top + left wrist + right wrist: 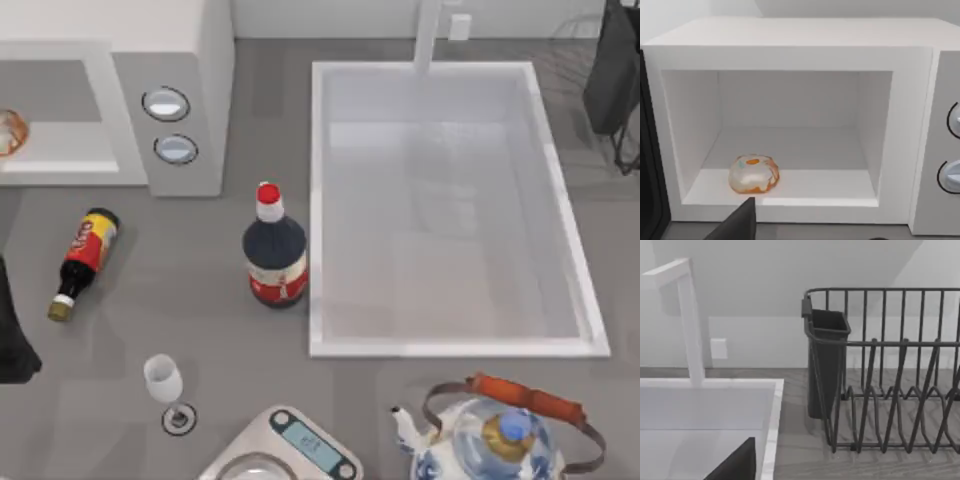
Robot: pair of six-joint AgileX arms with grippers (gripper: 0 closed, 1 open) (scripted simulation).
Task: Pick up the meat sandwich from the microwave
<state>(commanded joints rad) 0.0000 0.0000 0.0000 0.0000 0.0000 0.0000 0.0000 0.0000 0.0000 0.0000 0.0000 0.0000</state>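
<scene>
Meat sandwich (753, 174) sits on microwave (790, 45) floor.

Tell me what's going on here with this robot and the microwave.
The left arm is lined up in front of the open microwave, its wrist camera looking straight into the cavity. The meat sandwich sits on the cavity floor near the front edge, not yet touched. The left hand is below and in front of it. The right arm is off by the sink and dish rack, idle.
</scene>
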